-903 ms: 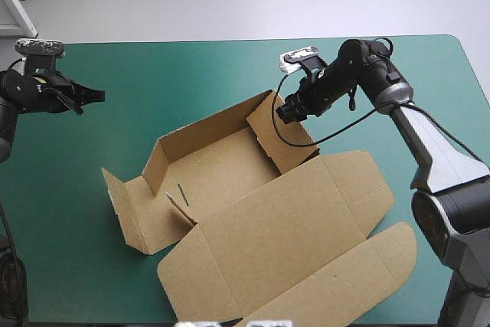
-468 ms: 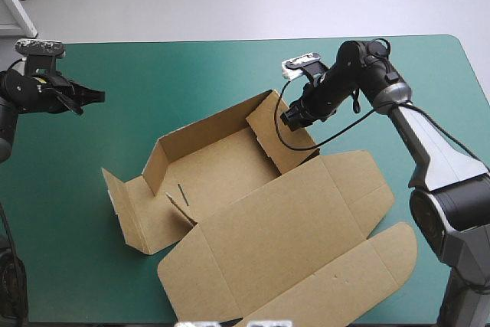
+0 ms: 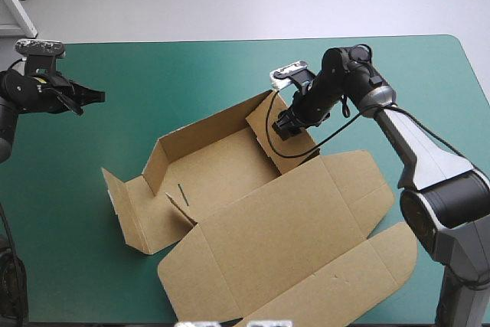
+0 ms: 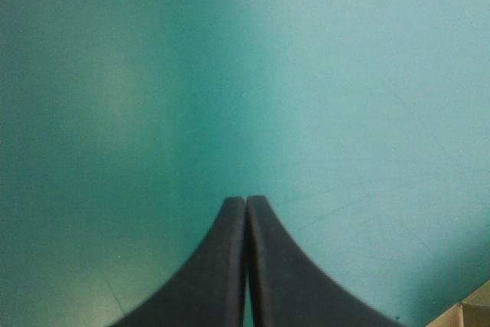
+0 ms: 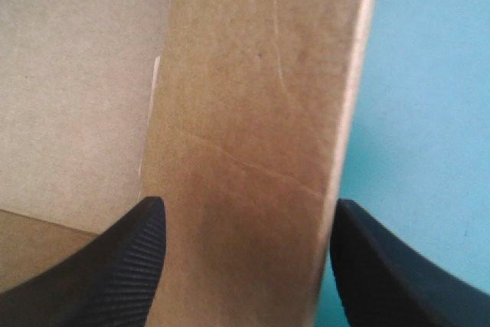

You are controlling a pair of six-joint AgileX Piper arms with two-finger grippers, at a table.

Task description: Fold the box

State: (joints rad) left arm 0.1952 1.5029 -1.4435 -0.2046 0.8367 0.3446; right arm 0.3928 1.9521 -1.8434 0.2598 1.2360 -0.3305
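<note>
The brown box [image 3: 218, 178] lies partly raised in the middle of the teal-green table. Its back wall and right side wall [image 3: 285, 145] stand up, the left side flap [image 3: 134, 216] leans outward, and the lid [image 3: 306, 235] lies flat toward the front. My right gripper [image 3: 284, 122] hangs open over the top of the right side wall. In the right wrist view that wall [image 5: 253, 112] fills the space between my right gripper's [image 5: 246, 262] spread black fingers. My left gripper [image 3: 95, 96] is shut near the table's left edge, far from the box; its wrist view shows my left gripper [image 4: 246, 266] over bare cover.
Bare teal-green cover [image 3: 168, 74] stretches behind the box and along the left side. A small brown corner of the box [image 4: 476, 316] shows beside the left gripper in its wrist view. The lid flaps reach close to the front edge.
The right gripper has moved down a little over the top edge of the right side wall. The left arm has stayed still.
</note>
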